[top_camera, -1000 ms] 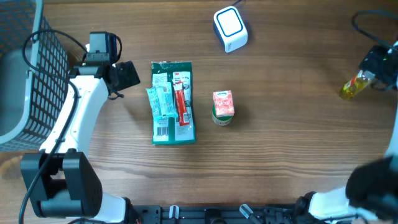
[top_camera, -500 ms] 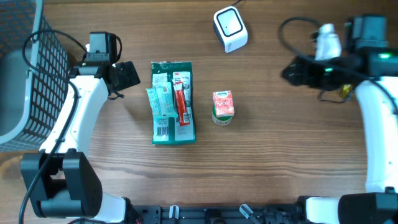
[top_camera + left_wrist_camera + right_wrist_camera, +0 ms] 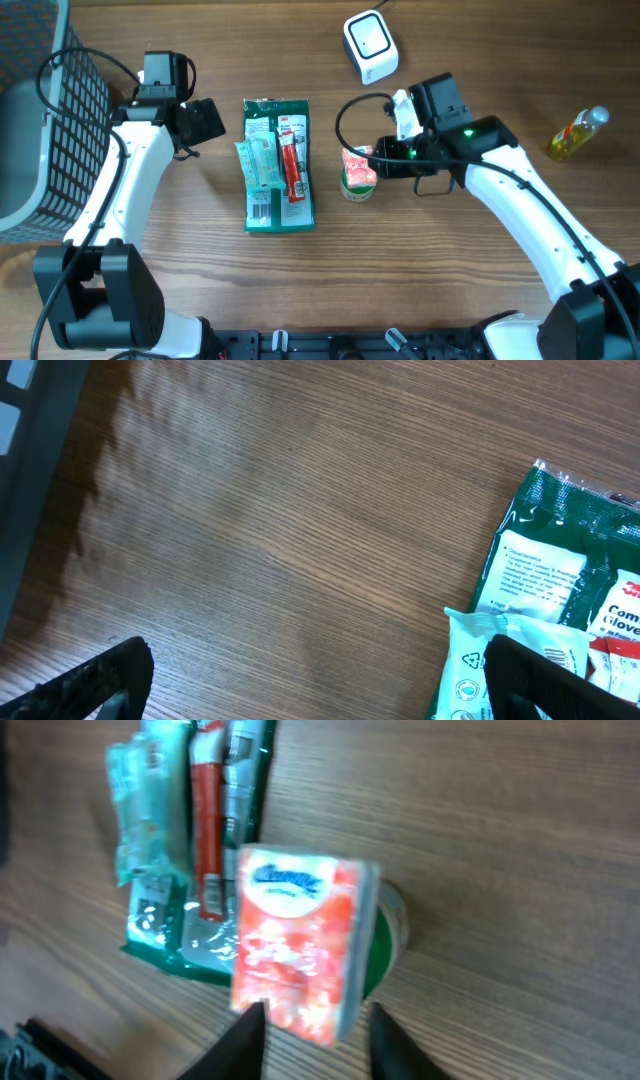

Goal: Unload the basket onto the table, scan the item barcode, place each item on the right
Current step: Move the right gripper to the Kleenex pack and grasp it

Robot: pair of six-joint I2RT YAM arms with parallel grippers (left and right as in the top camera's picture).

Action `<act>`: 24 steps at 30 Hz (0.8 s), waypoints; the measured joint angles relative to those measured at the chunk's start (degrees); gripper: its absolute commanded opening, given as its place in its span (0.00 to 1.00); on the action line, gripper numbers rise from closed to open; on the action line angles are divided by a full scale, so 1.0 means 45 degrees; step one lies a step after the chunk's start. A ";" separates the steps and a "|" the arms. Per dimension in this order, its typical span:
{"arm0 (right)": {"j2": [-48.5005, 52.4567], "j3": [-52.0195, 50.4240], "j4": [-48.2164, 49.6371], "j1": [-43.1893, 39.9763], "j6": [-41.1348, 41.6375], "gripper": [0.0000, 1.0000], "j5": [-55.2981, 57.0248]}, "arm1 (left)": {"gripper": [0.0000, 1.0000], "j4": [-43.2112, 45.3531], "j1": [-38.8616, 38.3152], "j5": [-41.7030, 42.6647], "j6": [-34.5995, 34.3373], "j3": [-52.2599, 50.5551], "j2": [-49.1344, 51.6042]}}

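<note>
The right gripper point(image 3: 316, 1012) is just short of the near end of the pink tissue pack point(image 3: 300, 945), its fingers a little apart. They are not pinching it yet. The pack is sitting on a green tin point(image 3: 388, 932) just beyond the fingertips. The left gripper point(image 3: 315, 650) is hanging with its fingers spread wide above the wooden table point(image 3: 250, 510), a green packet point(image 3: 560, 550) lying beside one finger.

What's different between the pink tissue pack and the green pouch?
The pink tissue pack is small and perched on a green tub; the green pouch is larger and lies flat under smaller packets. The right end effector is just short of the tissue pack; the left end effector hangs open beside the pouch. Both carry printed labels.
</note>
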 measured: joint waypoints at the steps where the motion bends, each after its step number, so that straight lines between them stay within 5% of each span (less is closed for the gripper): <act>1: 0.0010 -0.0126 0.0126 0.0000 0.0078 0.22 0.0034 | 1.00 0.0000 0.0000 0.0000 0.0000 0.0000 -0.0005; 24: 0.0359 -0.1467 0.2492 -0.0146 0.0262 0.23 -0.0699 | 1.00 0.0000 0.0000 0.0000 0.0000 0.0000 0.0000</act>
